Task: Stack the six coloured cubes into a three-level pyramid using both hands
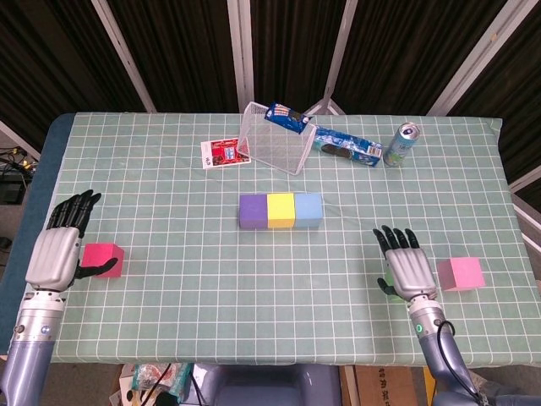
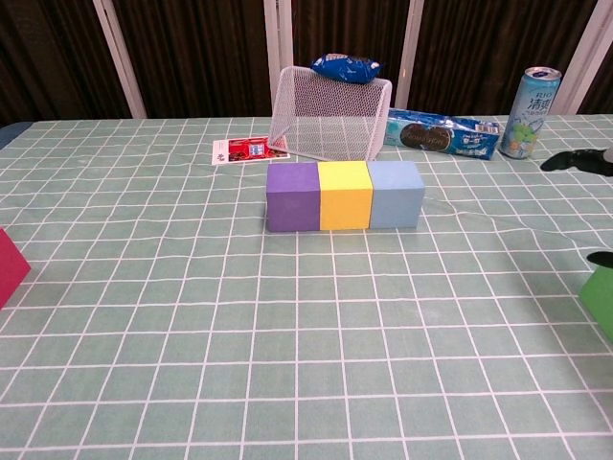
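A purple cube, a yellow cube and a light blue cube stand in a touching row mid-table. The same row shows in the chest view as purple cube, yellow cube and light blue cube. A red cube lies at the left; my left hand hovers beside it, fingers spread, thumb above it. My right hand is spread flat over the green cube, which it hides in the head view. A pink cube lies just right of that hand.
A tipped wire basket with a blue snack packet on it stands behind the row. A cookie packet and a drink can lie at the back right, and a red card at the back left.
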